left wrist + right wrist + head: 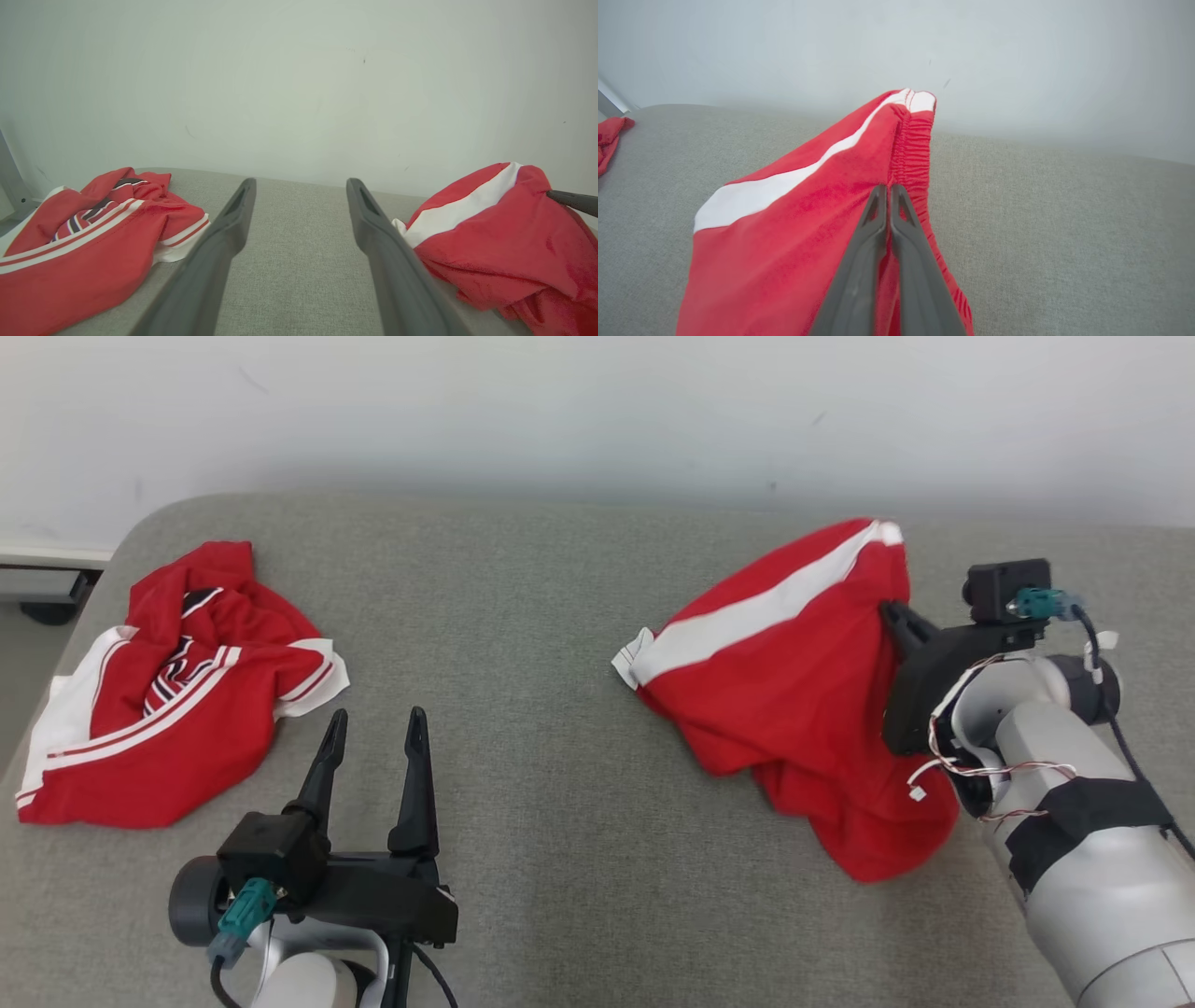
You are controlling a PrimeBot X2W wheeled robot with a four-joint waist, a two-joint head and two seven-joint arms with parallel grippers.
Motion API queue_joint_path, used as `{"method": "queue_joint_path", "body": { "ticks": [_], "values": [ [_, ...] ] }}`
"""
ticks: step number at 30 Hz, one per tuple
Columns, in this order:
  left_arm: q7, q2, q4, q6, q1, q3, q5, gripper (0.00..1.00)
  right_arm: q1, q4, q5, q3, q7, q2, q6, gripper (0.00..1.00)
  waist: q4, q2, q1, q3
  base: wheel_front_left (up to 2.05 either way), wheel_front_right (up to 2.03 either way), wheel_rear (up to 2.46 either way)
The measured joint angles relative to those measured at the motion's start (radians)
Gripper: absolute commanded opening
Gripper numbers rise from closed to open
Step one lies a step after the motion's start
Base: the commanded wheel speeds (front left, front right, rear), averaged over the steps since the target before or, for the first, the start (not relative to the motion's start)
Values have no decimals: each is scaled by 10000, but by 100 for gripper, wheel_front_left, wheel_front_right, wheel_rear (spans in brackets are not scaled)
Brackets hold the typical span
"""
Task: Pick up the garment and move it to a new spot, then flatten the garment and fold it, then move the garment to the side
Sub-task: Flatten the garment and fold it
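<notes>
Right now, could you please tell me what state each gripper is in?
Left gripper: open, holding nothing.
Right gripper: shut on the red garment, beside its elastic waistband.

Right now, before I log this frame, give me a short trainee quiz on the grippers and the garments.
1. True or false: the left gripper is shut on cloth.
2. Where is the right gripper shut on the red shorts? A by the elastic waistband; B at the white hem; C at a pocket.
3. How many red garments are on the grey surface?
Key: 1 false, it stands open and empty. 2 A. 3 two.
</notes>
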Motion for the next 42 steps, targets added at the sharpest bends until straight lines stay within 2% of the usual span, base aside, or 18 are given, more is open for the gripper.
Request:
{"method": "queue_joint_path", "body": {
  "ticks": [7,14,20,28,29,30,31,32,36,42],
  "values": [
    [75,-8,-10,2,288,127,81,100,508,-1070,0,21,-1442,-366,82,0,-385,0,0,-179,0,0,0],
    [117,-17,-4,0,469,196,84,100,3292,-2073,4,159,-2566,-485,167,0,-781,0,-1,-404,0,0,0],
    [176,-12,-42,2,793,267,88,100,4877,-2832,301,94,-2642,-577,167,0,-1088,0,-1,-563,0,0,0],
    [408,-35,-144,0,792,-35,90,100,5673,-3363,416,138,-2642,-706,167,0,-1303,-1,-1,-540,0,0,0],
    [437,-35,-136,0,792,-46,90,100,5673,-3459,451,119,-2642,-709,167,23,-1306,-1,0,-522,0,0,0],
    [441,-33,-136,0,790,-48,90,100,5674,-3542,472,98,-2642,-711,167,23,-1310,0,0,-506,0,0,0],
    [476,-33,-142,0,789,-44,88,100,5689,-3680,483,92,-2642,-715,167,94,-1316,-1,-1,-489,0,0,0],
    [506,-33,-144,0,789,-36,86,100,5689,-3816,487,90,-2642,-717,167,100,-1331,0,-1,-470,0,0,0],
    [656,-29,-134,-25,703,-36,73,100,5726,-4470,663,-33,-2648,-711,167,100,-1434,0,0,-382,0,0,0],
    [997,38,58,-414,-3,-142,-17,100,5852,-5448,867,-286,-2656,-750,142,100,-1695,0,-1,-257,0,0,0]
  ]
}}
